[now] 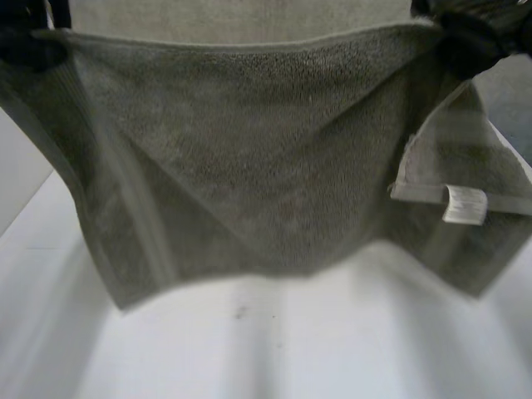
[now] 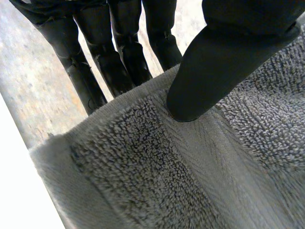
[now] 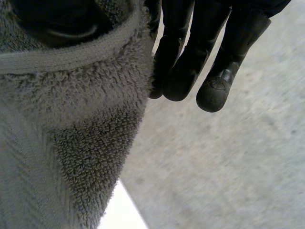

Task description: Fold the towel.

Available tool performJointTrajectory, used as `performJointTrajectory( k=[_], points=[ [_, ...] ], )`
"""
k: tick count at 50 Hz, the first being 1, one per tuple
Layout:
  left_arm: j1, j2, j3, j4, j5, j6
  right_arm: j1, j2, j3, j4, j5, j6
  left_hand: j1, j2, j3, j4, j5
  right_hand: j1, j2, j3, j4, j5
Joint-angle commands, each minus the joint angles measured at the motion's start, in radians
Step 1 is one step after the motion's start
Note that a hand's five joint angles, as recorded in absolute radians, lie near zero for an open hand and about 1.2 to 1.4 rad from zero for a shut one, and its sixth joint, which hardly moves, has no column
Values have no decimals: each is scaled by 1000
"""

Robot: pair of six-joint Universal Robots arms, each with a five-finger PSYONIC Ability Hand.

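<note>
Towel [image 1: 249, 158]: held up by two corners.
Left hand [image 2: 214, 71]: corner pinched under thumb.
Right hand [image 3: 200, 47]: hem pinched likewise.
Risk: shallow pinch; a corner may be dropped.

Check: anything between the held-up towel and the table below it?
Nothing visible. The left hand and right hand pinch the towel at its top corners; it hangs over bare white table.

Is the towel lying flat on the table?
No, the left hand and right hand hold the towel up by its top corners.
</note>
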Motion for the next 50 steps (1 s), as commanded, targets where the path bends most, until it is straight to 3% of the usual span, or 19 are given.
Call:
performJointTrajectory(
  k=[1,7,9,14,20,26,32,34,40,42,50],
  points=[
    [-1,-202,9,-3,-2,5,12,218,-80,137,0,-52,205,178,180,177,194,54,67,59,48,39],
    [-15,-379,68,-2,-2,6,13,381,-158,132,2,-89,205,178,180,177,194,54,67,59,48,39],
    [-26,-492,168,0,-5,-4,13,492,-274,106,26,-92,205,178,180,177,194,54,67,59,48,39],
    [-38,-589,371,10,-22,-56,15,606,-481,-2,75,-92,205,178,180,177,194,54,67,59,48,39],
    [-40,-587,613,27,-107,-225,17,600,-630,-196,83,-65,205,178,180,177,194,54,67,59,48,39],
    [-49,-515,650,20,-144,-296,13,534,-617,-228,68,-8,205,178,180,177,194,54,67,59,48,39],
    [-59,-420,430,13,-135,-302,10,482,-454,-144,-9,11,205,178,180,177,194,54,67,59,48,39],
    [-59,-371,259,29,-134,-299,4,470,-352,-85,-49,-9,205,178,180,177,194,54,67,59,48,39],
    [-58,-350,20,90,-134,-297,3,471,-154,-44,-79,-78,205,178,180,177,194,54,67,59,48,39],
    [-58,-353,-123,166,-134,-296,3,487,-15,-67,-76,-117,205,178,180,177,194,54,67,59,48,39],
    [-58,-406,-328,381,-132,-285,6,573,204,-259,-76,-120,205,178,180,177,194,54,67,59,48,39]
  ],
)
